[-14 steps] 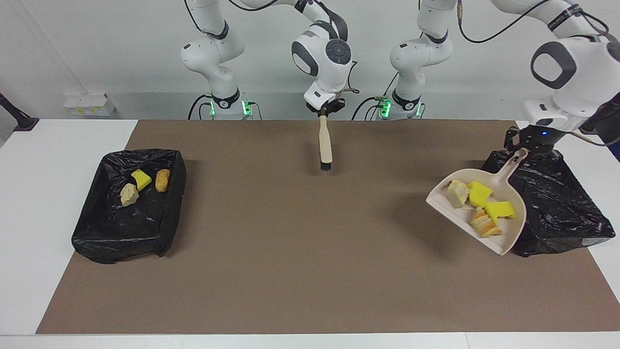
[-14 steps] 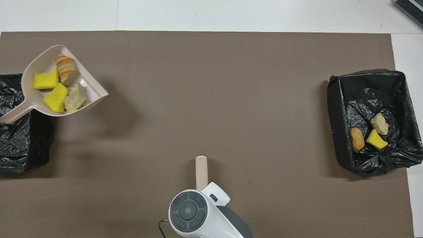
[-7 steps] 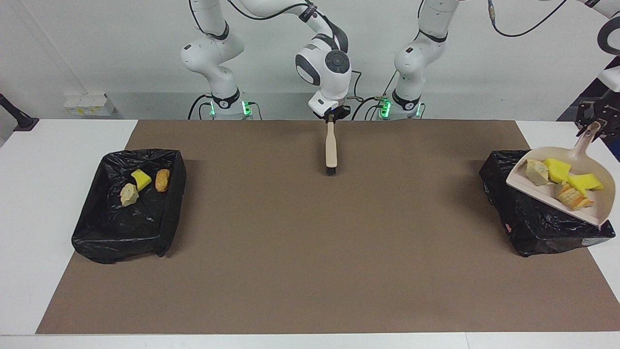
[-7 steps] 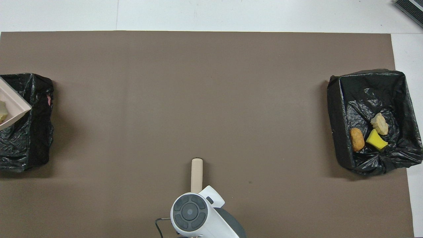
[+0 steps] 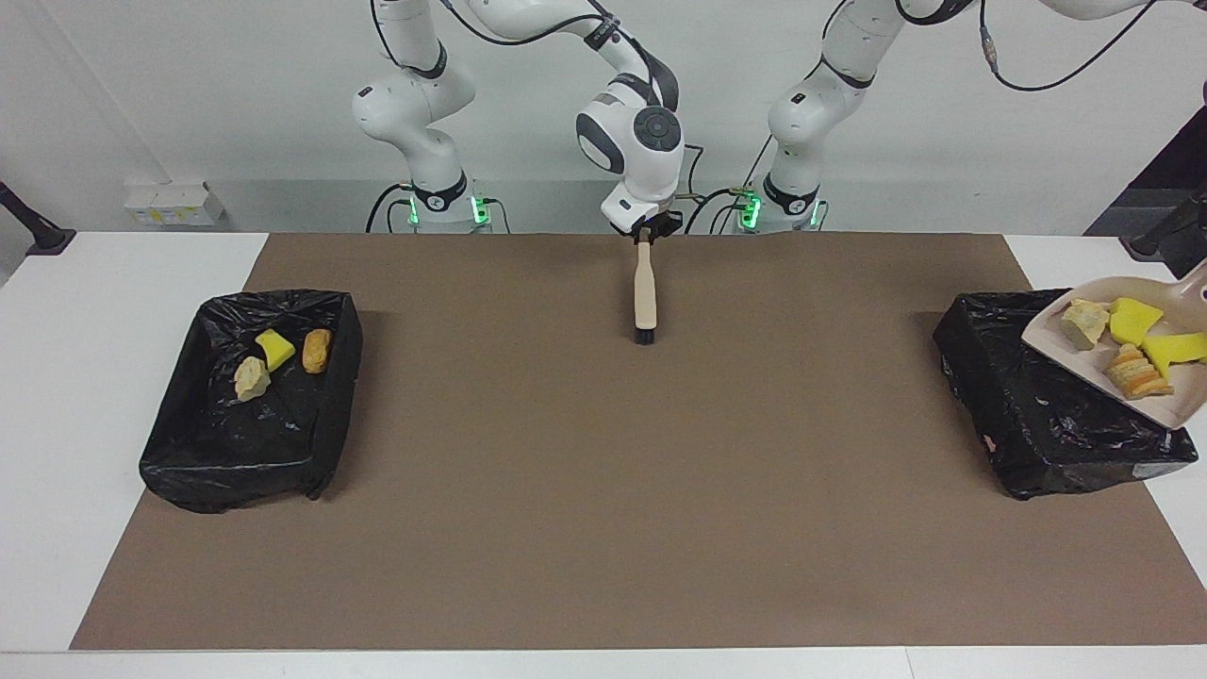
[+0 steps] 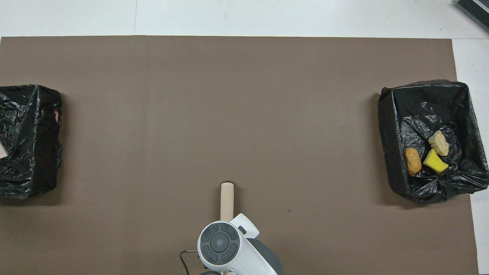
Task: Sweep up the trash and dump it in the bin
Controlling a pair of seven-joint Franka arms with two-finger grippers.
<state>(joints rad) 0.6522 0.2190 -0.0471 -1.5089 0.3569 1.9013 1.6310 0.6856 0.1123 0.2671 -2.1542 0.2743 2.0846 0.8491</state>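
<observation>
While my unseen left claw holds the loaded dustpan over the bin for dumping, right claw grips the idle brush.

- The right arm rose from its base, arched high toward the middle of the worktop's robot-side edge, and bent down at the elbow.
- Its wrist pointed straight down, the round end cap facing up.
- The right gripper hung over the middle of that edge, fingers pointing down and clamped on the top of the brush.
- The left arm rose from its base, leaned toward its own end of the worktop and left the facing view at the top.
- The left gripper was out of sight in both views, closed on the dustpan handle.
</observation>
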